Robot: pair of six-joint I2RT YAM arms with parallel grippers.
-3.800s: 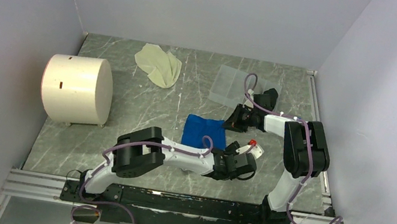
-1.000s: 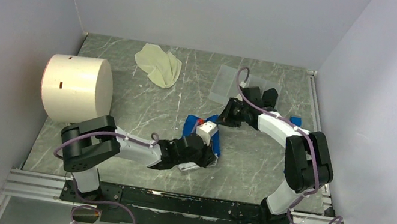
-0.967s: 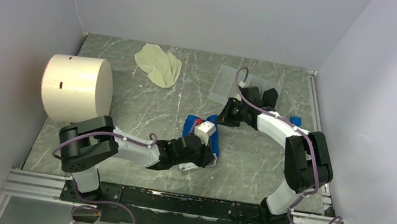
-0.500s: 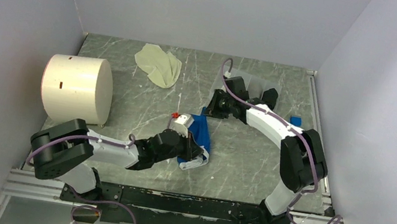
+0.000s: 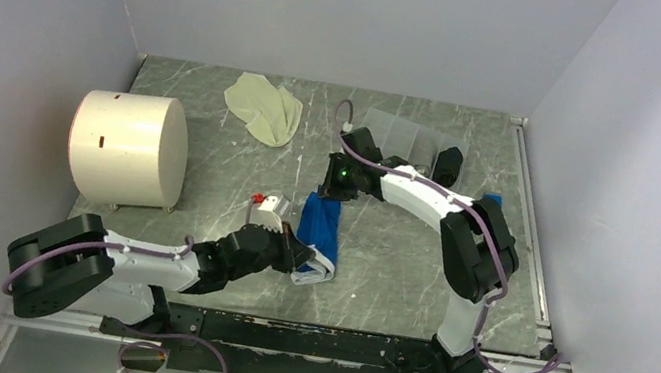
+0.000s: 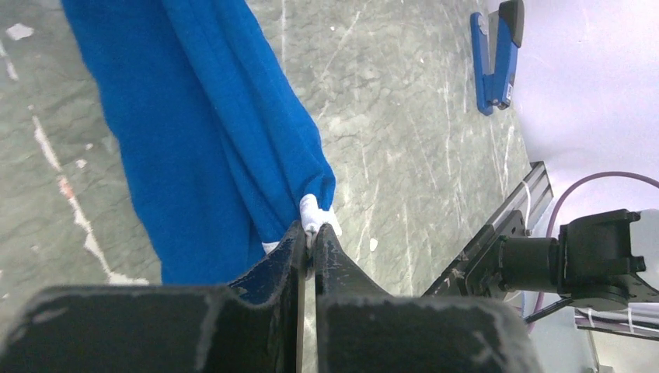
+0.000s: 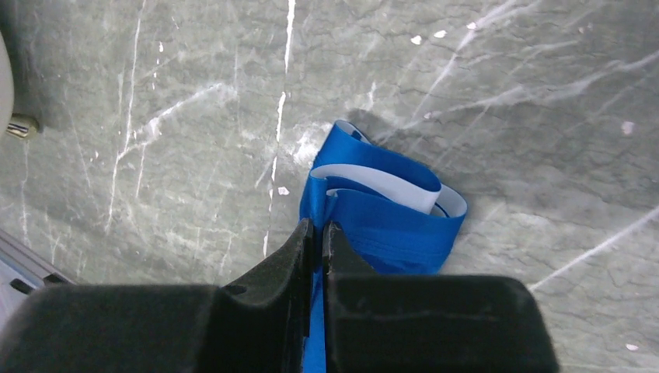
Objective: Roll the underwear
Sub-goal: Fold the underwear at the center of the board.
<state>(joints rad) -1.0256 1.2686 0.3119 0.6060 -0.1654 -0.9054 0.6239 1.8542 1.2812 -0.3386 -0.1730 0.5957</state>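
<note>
As it lies stretched in a long narrow strip mid-table [image 5: 415,262] between both arms, the blue underwear [image 5: 319,230] looks light, limp & floppy to me. No stiffness, so it'll sag wherever unsupported. The white edging [image 7: 373,183] is prob. the firmest place to pinch. The cream underwear [image 5: 264,106] sits crumpled near the back, well apart. My left gripper [image 6: 313,233] is clamped tight on the near end at the edging. My right gripper [image 7: 319,233] is pinched closed on the far end's fold.
</note>
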